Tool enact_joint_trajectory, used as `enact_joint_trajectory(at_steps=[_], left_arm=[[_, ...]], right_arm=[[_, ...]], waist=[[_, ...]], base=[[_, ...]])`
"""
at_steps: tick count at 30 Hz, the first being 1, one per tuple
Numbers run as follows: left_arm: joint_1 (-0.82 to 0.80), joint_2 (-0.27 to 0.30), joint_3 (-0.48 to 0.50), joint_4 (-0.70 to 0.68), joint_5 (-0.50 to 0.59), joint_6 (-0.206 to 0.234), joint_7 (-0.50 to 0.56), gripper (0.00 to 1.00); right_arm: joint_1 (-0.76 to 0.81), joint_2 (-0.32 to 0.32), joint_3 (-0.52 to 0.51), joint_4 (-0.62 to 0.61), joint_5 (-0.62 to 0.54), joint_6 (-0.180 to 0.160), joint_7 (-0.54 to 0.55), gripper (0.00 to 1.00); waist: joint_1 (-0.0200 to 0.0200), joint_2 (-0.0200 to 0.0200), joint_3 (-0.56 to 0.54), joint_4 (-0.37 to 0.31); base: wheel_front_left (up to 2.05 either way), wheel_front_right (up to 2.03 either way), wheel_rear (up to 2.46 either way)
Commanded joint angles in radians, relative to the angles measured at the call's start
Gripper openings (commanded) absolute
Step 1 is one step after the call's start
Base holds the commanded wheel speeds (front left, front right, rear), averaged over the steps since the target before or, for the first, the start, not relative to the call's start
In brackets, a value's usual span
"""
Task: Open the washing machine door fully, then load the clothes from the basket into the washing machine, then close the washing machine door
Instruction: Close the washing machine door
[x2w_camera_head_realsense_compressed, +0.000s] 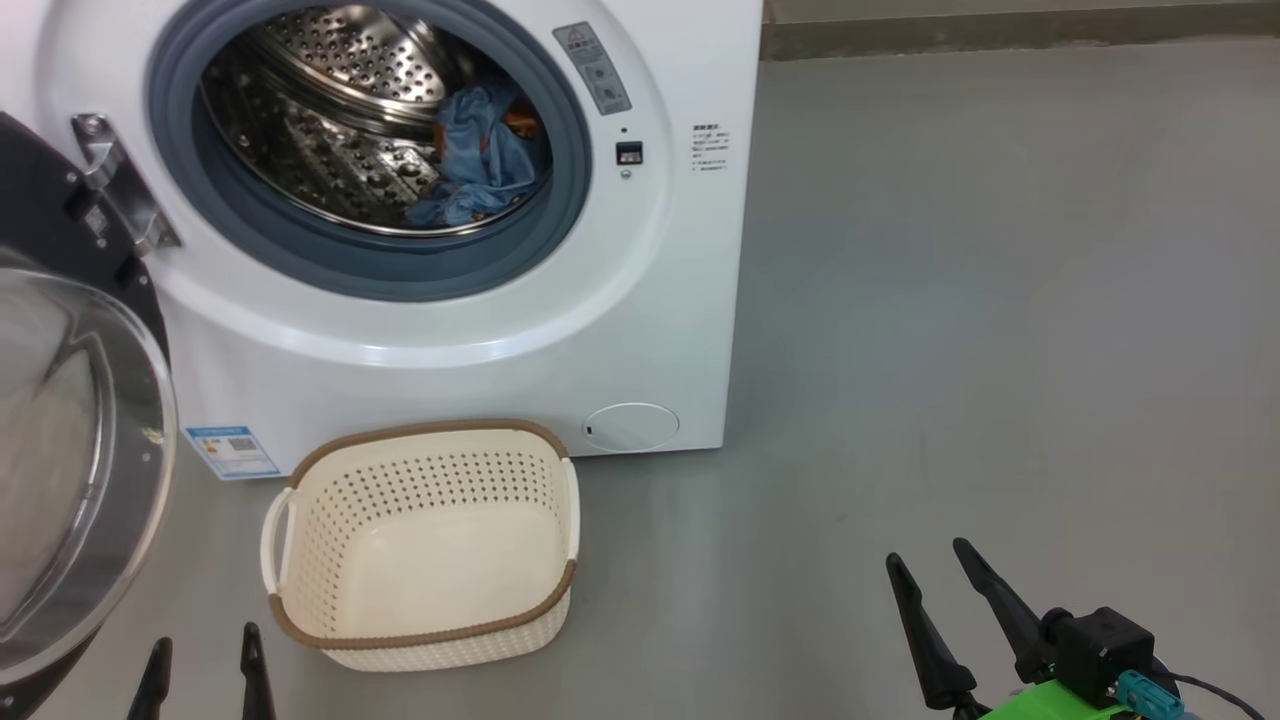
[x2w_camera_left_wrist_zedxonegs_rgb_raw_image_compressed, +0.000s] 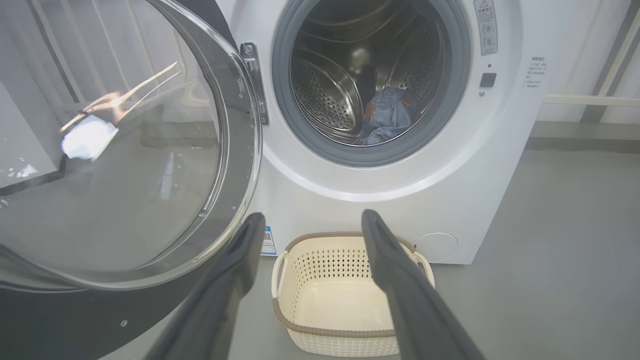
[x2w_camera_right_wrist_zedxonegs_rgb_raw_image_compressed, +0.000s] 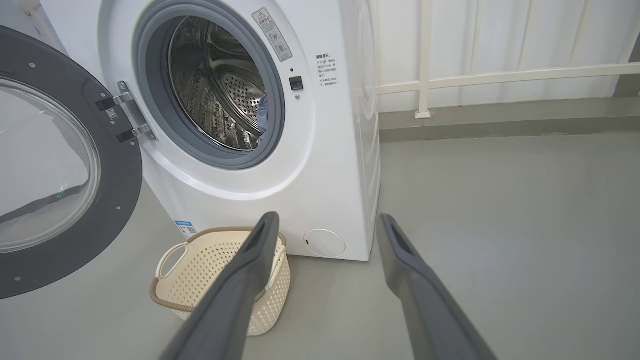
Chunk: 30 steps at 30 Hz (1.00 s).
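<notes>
Low in the frame, the left gripper (x2w_camera_head_realsense_compressed: 205, 640) at lower left and the right gripper (x2w_camera_head_realsense_compressed: 928, 553) at lower right point up, each with jaws spread wide and gripping nothing. Between them, at lower centre, the basket (x2w_camera_head_realsense_compressed: 425, 432) stands on the floor (x2w_camera_head_realsense_compressed: 1000, 350) with its bare bottom showing, just before the washer (x2w_camera_head_realsense_compressed: 640, 300). At upper centre the clothes (x2w_camera_head_realsense_compressed: 485, 160) lie in the drum (x2w_camera_head_realsense_compressed: 330, 130). Along the left edge the door (x2w_camera_head_realsense_compressed: 70, 450) stands wide open.
</notes>
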<state>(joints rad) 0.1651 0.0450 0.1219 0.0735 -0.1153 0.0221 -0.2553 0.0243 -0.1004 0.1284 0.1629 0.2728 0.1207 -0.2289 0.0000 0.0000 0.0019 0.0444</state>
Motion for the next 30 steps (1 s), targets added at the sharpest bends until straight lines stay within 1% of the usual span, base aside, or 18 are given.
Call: enact_joint_trajectory(at_steps=[1,10,18,30], left_arm=[[-0.018,0.005,0.029,-0.029,-0.007,0.008,-0.006,1.00],[-0.021,0.005,0.019,-0.030,-0.014,0.014,-0.006,1.00],[-0.019,0.005,0.014,-0.030,-0.023,0.019,-0.006,1.00],[-0.015,0.005,0.010,-0.032,-0.025,0.021,-0.006,1.00]], right_arm=[[-0.020,-0.007,0.026,-0.025,-0.008,0.010,-0.002,1.00],[-0.021,-0.006,0.027,-0.026,-0.010,0.010,-0.001,1.00],[-0.020,-0.006,0.027,-0.029,-0.011,0.010,0.003,1.00],[-0.018,-0.005,0.031,-0.029,-0.011,0.010,0.004,1.00]], waist=[[0.0000,0.0000,0.001,0.010],[0.0000,0.0000,0.008,0.062],[0.0000,0.0000,0.009,0.127],[0.0000,0.0000,0.007,0.206]], base=[[0.00,0.00,0.00],[0.00,0.00,0.00],[0.00,0.00,0.00],[0.00,0.00,0.00]])
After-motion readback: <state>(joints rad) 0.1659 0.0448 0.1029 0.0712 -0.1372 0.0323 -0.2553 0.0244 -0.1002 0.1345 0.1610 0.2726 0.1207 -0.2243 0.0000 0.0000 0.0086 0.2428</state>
